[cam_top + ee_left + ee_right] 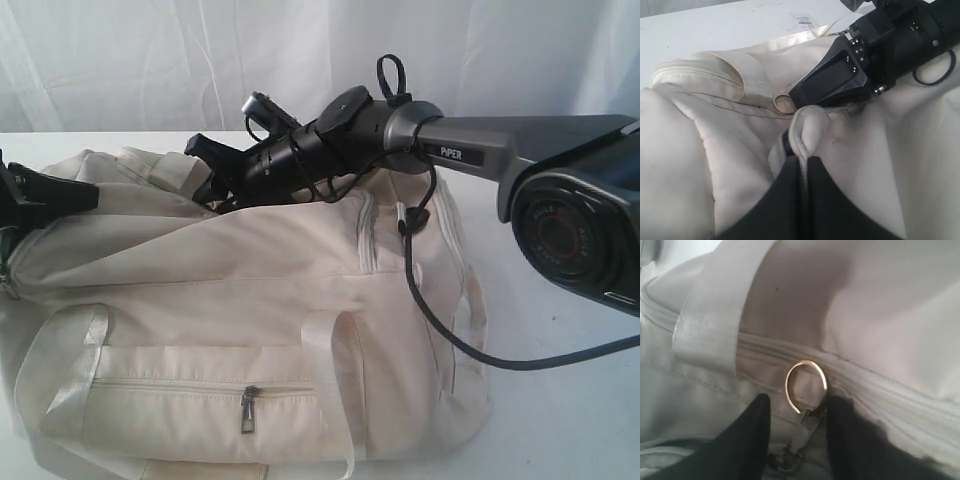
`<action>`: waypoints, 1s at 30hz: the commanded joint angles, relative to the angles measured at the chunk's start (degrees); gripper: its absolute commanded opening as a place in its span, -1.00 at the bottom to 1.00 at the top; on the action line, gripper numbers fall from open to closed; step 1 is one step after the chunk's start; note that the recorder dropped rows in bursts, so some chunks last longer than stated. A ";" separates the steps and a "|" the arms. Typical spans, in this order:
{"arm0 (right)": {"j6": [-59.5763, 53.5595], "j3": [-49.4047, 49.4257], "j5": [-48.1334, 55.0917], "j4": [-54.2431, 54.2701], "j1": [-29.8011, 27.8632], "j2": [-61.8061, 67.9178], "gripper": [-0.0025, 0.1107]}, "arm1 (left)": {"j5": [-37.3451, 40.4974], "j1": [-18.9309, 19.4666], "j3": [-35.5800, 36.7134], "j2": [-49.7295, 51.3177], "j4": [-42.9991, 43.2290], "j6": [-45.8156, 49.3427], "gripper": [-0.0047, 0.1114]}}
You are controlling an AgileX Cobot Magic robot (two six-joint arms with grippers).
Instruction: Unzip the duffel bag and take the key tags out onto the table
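My right arm (520, 140) reaches low across the duffel bag (250, 290), right gripper (800, 402) parted either side of the brassy ring pull (805, 362) (not clamped). My left gripper (802, 159) pinches a fold of the soft cream cloth. The bag slumps on the smooth white table (560, 420); a curtain (150, 60) hangs past its far edge.

On table (560, 420), duffel bag (250, 300); right claw (210, 175) apparently atop it.

Cream duffel bag (250, 290), gold ring pull (805, 362), plain white table (560, 420).
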 commanded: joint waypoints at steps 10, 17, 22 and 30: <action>-5.92 -3.01 1.96 -2.19 1.64 3.59 -0.96 | -0.49 0.12 0.35 -0.73 0.93 -0.08 -0.92; -14.00 -5.26 -0.29 -2.65 0.46 0.43 -0.96 | -0.27 0.12 0.35 -0.73 0.93 -0.08 -0.92; -14.13 -5.26 2.35 -3.90 -1.23 0.07 -0.27 | -0.68 0.12 0.35 -0.73 0.93 -0.08 -0.92; -17.54 -5.26 8.86 -4.38 -1.50 0.07 0.18 | -4.21 0.12 -0.81 -1.57 0.93 5.42 -0.82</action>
